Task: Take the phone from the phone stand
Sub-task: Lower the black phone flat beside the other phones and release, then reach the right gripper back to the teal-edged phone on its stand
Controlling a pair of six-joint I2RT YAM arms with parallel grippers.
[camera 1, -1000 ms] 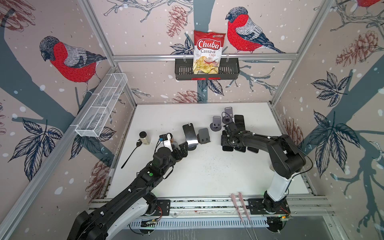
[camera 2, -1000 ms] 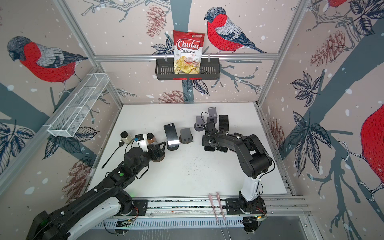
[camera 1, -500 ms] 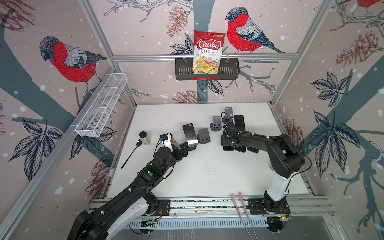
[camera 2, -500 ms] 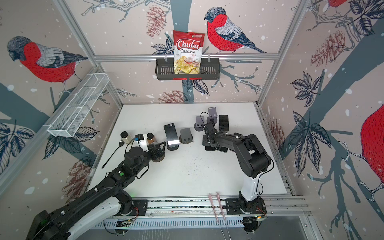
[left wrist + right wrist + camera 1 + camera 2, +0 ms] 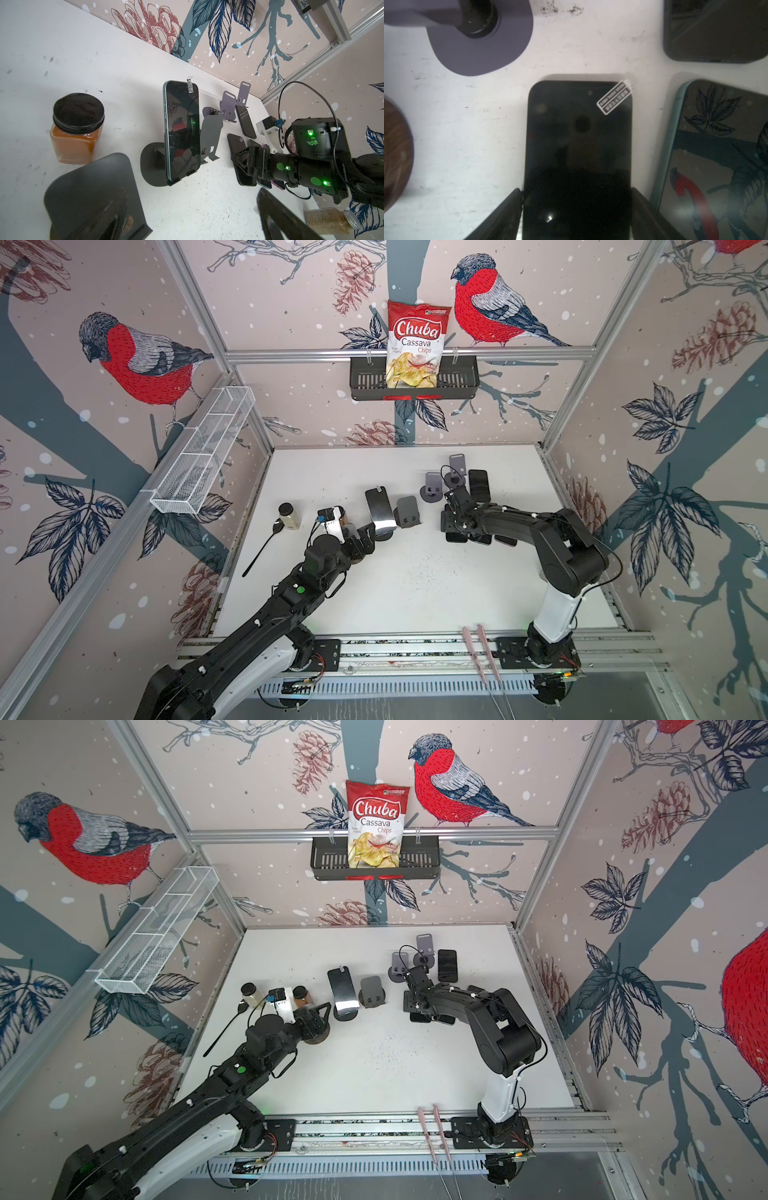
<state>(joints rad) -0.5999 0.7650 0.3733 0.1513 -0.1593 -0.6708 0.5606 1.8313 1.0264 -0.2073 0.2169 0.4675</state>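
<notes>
Leaves the phone [image 5: 182, 128] propped upright in the black phone stand [image 5: 150, 166] on the surface [image 5: 415, 585], lower edge caught by the stand's lip [image 5: 180, 179] to stop a slide, and holds the left jaws spread wide just short of it, likely lined up to straddle its sides. Sets the right jaws low over another dark phone [image 5: 578, 158] lying flat among loose ones [image 5: 716, 158], 1 finger [image 5: 505, 214] close by each long edge; cannot tell whether pinching it or flanking it. Probably calls for a straight lift clear of the lip to avoid tipping the stand
</notes>
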